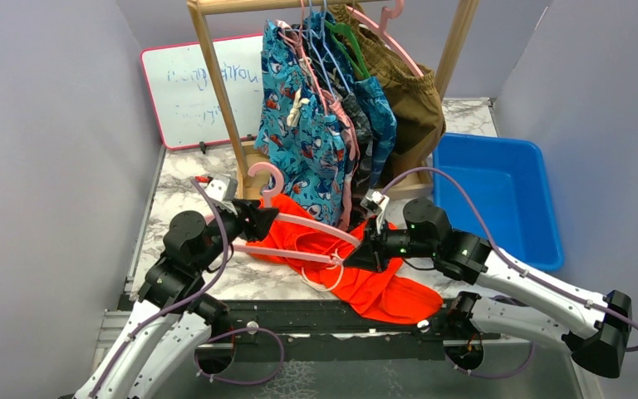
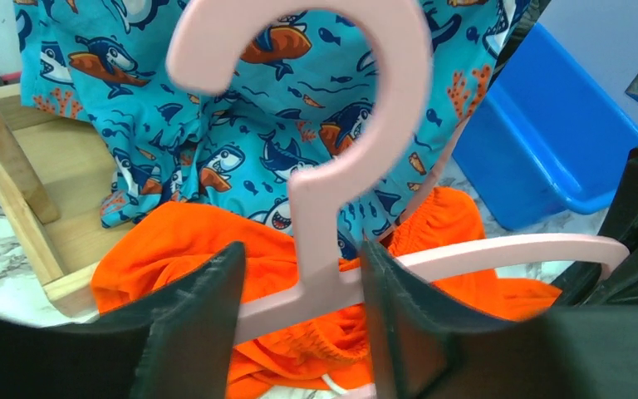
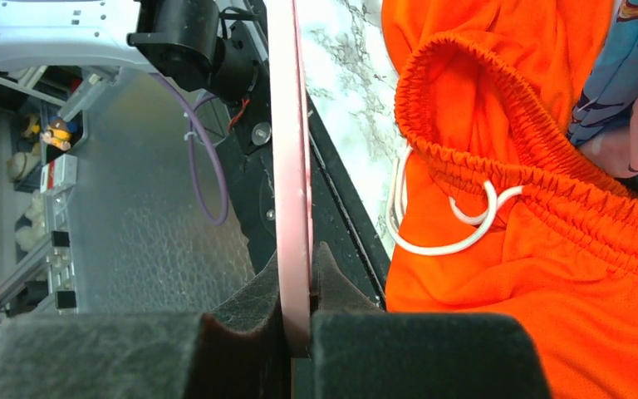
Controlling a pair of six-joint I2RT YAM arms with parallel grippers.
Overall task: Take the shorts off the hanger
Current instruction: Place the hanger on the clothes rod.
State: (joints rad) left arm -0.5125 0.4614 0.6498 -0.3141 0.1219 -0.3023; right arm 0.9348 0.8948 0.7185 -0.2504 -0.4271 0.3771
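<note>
The orange shorts (image 1: 382,287) lie crumpled on the marble table, already off the pink hanger (image 1: 316,229) that is held up above them. My left gripper (image 1: 262,218) is open, its fingers standing either side of the hanger's neck (image 2: 332,191) with gaps on both sides. My right gripper (image 1: 364,249) is shut on the hanger's lower bar (image 3: 289,125), near its right end. In the right wrist view the shorts' elastic waistband (image 3: 548,174) and white drawstring lie just right of the bar. Orange fabric (image 2: 183,241) shows under the hanger in the left wrist view.
Blue shark-print shorts (image 1: 299,133), darker patterned pairs and an olive pair (image 1: 407,91) hang on a wooden rack (image 1: 216,91) just behind. A blue bin (image 1: 498,191) sits at the right. A whiteboard (image 1: 191,83) leans on the back wall.
</note>
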